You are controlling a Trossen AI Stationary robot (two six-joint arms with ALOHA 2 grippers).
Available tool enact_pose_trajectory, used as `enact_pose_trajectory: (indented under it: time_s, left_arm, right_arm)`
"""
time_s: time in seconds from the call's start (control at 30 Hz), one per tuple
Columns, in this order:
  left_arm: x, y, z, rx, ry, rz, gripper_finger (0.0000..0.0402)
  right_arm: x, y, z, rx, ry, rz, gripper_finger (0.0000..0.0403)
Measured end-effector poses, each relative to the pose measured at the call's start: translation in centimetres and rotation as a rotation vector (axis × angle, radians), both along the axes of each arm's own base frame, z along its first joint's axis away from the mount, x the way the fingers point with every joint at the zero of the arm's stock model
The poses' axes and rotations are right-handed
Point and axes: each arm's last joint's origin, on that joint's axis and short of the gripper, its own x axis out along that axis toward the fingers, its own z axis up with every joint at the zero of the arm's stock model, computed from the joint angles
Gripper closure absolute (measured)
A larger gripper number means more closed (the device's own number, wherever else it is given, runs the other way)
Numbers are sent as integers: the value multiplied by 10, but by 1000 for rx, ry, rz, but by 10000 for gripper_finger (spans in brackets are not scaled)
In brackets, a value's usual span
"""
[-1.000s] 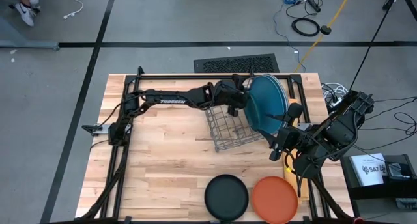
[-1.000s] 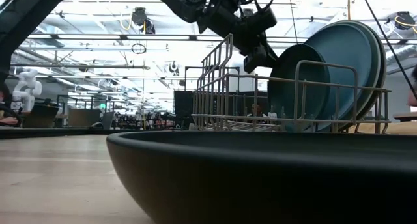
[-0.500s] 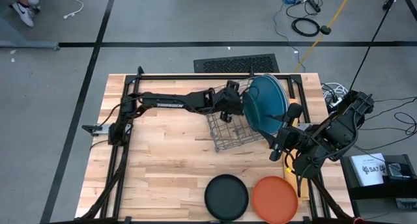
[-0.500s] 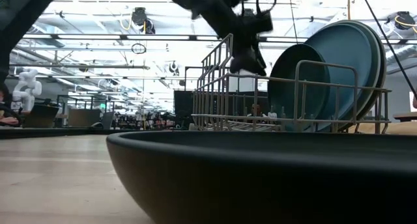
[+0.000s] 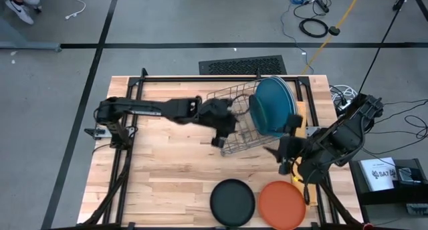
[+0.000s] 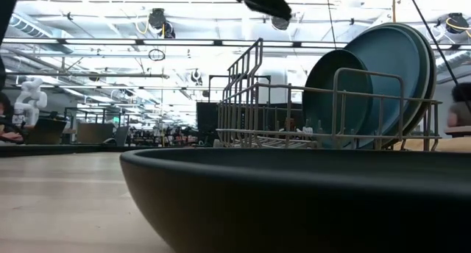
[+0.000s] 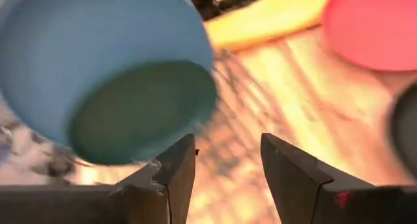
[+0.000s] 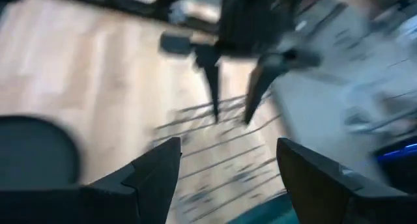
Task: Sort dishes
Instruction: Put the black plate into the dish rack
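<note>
A wire rack [image 5: 237,126] stands at the table's far right. A dark teal plate [image 6: 344,98] and larger blue plates [image 6: 401,65] stand on edge in it, leaning on its wires; they also show in the high view [image 5: 271,109]. A black plate [image 5: 233,202] and an orange plate [image 5: 282,204] lie flat at the near edge. My left gripper [image 5: 221,133] is open and empty, raised at the rack's left side; its wrist view [image 7: 225,162] looks at the teal plate [image 7: 140,110]. My right gripper [image 5: 277,150] is open and empty by the rack's near right corner.
Black frame bars [image 5: 200,79] run along the table's far and left sides. A yellow strip [image 5: 297,156] lies by the right edge. Bare wood [image 5: 167,170] spreads left of the black plate. The black plate's rim [image 6: 294,201] fills the low view's foreground.
My left gripper has drawn back from the plates in the rack, going up and toward the table's near left, and stays open and empty. My right gripper has shifted a little toward the rack's near corner. The plates have stayed in place.
</note>
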Motion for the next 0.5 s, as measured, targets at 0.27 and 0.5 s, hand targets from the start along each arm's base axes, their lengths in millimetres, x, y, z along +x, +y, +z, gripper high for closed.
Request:
enact_pose_trajectory:
  time_s: [0.27, 0.5]
  left_arm:
    - [-46, -70, -30, -50, -6, 197, 228]
    - [-70, -122, -53, -314, 2, 269, 228]
  right_arm:
    - [26, 29, -35, 202, 241, 93, 156]
    - [50, 56, -64, 355, 395, 179, 156]
